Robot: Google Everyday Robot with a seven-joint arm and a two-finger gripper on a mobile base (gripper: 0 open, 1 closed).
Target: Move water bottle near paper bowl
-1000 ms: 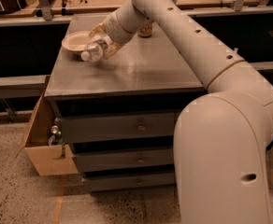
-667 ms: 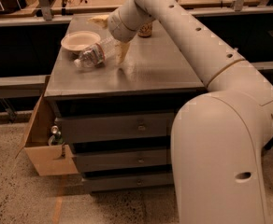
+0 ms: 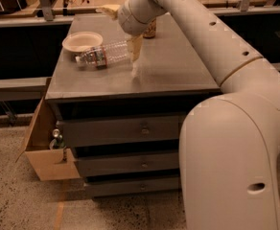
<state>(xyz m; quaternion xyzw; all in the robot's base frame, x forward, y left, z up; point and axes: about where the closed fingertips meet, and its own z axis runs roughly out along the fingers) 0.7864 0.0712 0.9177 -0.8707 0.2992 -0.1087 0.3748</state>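
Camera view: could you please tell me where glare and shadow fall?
Camera view: dim, warm light; a pale sheen on the tabletop below the hand, which hangs beside the base of the lying water bottle; the cabinet front under the top sits in shadow.

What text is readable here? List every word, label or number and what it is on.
No text is readable.
Label band on the water bottle: blurred, unreadable.
The can behind the arm: pattern only, unreadable.
The gripper, at the bottle's base end: no markings.
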